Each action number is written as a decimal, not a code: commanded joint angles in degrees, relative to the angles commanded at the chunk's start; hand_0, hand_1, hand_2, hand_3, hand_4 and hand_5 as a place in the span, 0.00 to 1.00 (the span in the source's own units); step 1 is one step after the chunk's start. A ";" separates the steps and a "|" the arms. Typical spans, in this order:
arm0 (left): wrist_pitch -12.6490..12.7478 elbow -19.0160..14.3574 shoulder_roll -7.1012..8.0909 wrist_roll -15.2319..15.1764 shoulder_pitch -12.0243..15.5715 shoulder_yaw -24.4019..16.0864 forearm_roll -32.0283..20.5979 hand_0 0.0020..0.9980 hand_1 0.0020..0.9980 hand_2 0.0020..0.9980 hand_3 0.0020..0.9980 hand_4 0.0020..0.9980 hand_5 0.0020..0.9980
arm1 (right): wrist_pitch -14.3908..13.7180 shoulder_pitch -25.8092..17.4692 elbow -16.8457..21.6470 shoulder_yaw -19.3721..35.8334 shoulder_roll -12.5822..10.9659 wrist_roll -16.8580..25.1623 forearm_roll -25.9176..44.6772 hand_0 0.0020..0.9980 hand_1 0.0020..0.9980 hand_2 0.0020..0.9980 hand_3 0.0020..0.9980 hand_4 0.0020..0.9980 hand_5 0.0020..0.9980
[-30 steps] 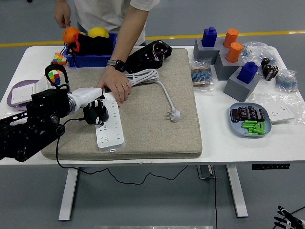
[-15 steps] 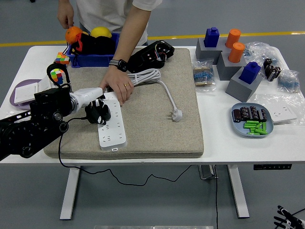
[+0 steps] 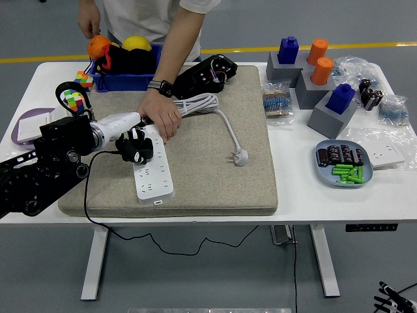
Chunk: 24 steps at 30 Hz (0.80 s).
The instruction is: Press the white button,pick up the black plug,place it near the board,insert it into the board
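A white power strip (image 3: 154,175) lies on the grey felt mat (image 3: 215,150), its white cable coiled (image 3: 199,103) behind it and ending in a white plug (image 3: 240,156). My left hand (image 3: 133,145) is shut on the black plug (image 3: 139,150) and holds it over the strip's far end; its black cord (image 3: 91,202) hangs off the table's front. I cannot tell whether the plug touches the strip. A person's hand (image 3: 159,116) presses down on the strip's far end, right beside my hand. My right hand is low at the right, off the table.
A blue bin (image 3: 124,81) with an orange and a yellow ball, Rubik's cubes (image 3: 73,101) and a purple tray (image 3: 26,127) stand at the left. A black device (image 3: 208,75) lies on the mat's far edge. Grey blocks with pegs (image 3: 313,85) and a blue plate (image 3: 343,164) stand at the right.
My left hand with the black plug has moved up and away along the strip toward its far end, closer to the person's hand. The person's hand has stayed on the strip.
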 joint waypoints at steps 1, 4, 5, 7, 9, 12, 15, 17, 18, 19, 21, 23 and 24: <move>-0.01 -0.23 0.03 0.05 0.12 -0.28 -0.02 0.61 0.80 0.80 0.57 0.88 0.00 | 0.01 0.00 0.00 0.05 0.00 -0.01 -0.03 0.72 0.61 0.55 0.65 0.73 0.48; -0.26 -0.48 0.12 0.34 0.31 -0.63 0.02 0.61 0.80 0.80 0.57 0.88 0.00 | 0.02 -0.04 0.00 0.14 -0.01 -0.06 -0.09 0.72 0.61 0.55 0.65 0.73 0.48; -0.35 -0.49 0.15 0.43 0.34 -0.61 0.00 0.61 0.80 0.80 0.57 0.88 0.00 | 0.03 -0.05 0.00 0.14 -0.02 -0.08 -0.11 0.72 0.61 0.55 0.65 0.73 0.48; -0.60 -0.48 0.28 0.64 0.43 -0.47 -0.09 0.73 0.87 0.85 0.59 0.91 0.00 | 0.02 -0.07 0.00 0.16 -0.03 -0.07 -0.10 0.72 0.61 0.55 0.65 0.73 0.48; -0.83 -0.41 0.40 0.81 0.54 -0.31 -0.21 0.73 0.87 0.85 0.59 0.91 0.00 | 0.03 -0.08 0.00 0.14 -0.01 -0.06 -0.07 0.72 0.61 0.55 0.65 0.73 0.48; -1.14 -0.43 0.58 1.05 0.70 -0.11 -0.35 0.73 0.87 0.85 0.59 0.91 0.00 | 0.05 -0.09 0.00 0.13 0.01 -0.02 -0.03 0.72 0.61 0.55 0.65 0.73 0.48; -1.28 -0.61 0.72 1.10 0.81 -0.11 -0.37 0.73 0.86 0.84 0.59 0.89 0.00 | 0.07 -0.12 0.00 0.09 0.00 -0.02 0.01 0.72 0.61 0.55 0.65 0.73 0.48; -1.35 -0.83 0.81 1.19 0.91 -0.30 -0.31 0.73 0.86 0.84 0.59 0.89 0.00 | 0.06 -0.13 0.00 0.12 -0.01 -0.03 -0.04 0.72 0.61 0.55 0.65 0.73 0.48; -1.41 -0.97 0.85 1.26 0.98 -0.45 -0.25 0.73 0.86 0.84 0.59 0.89 0.00 | 0.07 -0.16 0.00 0.09 -0.02 -0.04 -0.04 0.72 0.61 0.55 0.65 0.73 0.48; -1.48 -1.15 0.89 1.35 1.05 -0.62 -0.21 0.71 0.84 0.79 0.58 0.90 0.00 | 0.06 -0.17 0.00 0.05 -0.03 -0.03 -0.03 0.72 0.61 0.55 0.65 0.74 0.48; -1.49 -1.47 0.99 1.38 1.13 -0.93 -0.28 0.71 0.84 0.79 0.58 0.90 0.00 | 0.06 -0.14 0.00 0.00 -0.05 -0.02 0.00 0.72 0.61 0.55 0.65 0.74 0.48; -1.49 -1.95 1.09 1.40 1.22 -1.23 -0.30 0.71 0.84 0.79 0.58 0.90 0.00 | 0.05 -0.10 0.00 0.06 -0.02 -0.03 -0.02 0.72 0.61 0.55 0.65 0.74 0.48; -1.48 -2.24 1.15 1.40 1.28 -1.41 -0.35 0.71 0.84 0.79 0.58 0.90 0.00 | 0.07 -0.08 0.00 0.02 -0.01 -0.03 0.01 0.72 0.61 0.55 0.65 0.74 0.48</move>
